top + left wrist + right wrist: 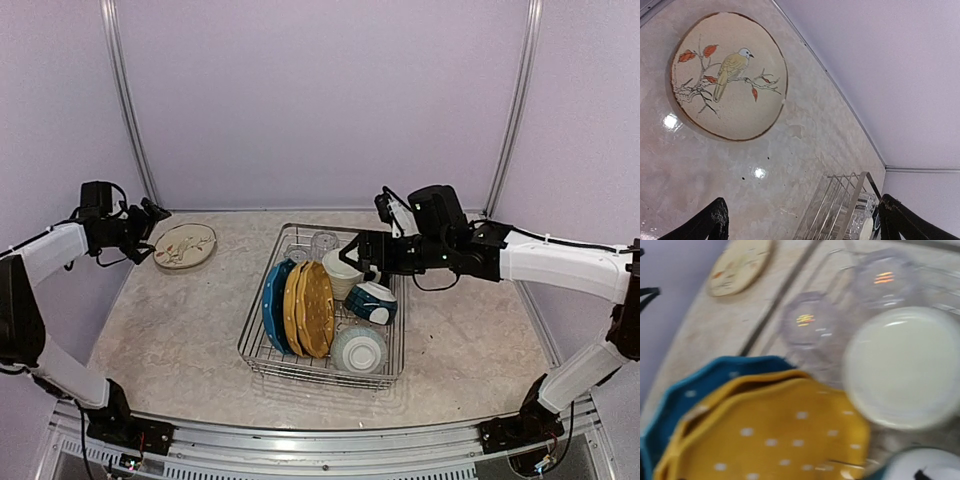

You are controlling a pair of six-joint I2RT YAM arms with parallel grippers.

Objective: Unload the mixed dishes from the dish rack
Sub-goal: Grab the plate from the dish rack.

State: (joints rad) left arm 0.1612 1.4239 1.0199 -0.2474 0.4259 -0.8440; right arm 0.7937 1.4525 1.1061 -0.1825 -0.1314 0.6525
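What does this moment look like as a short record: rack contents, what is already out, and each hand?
rack: wire rack, mid-table
plates in rack: one blue plate, yellow plates, all upright
also in rack: cream mug, two glasses, blue-and-white dish
already out: bird plate, flat on the table left of the rack
left hand: open, near the bird plate
right hand: over the rack by the cream mug; open
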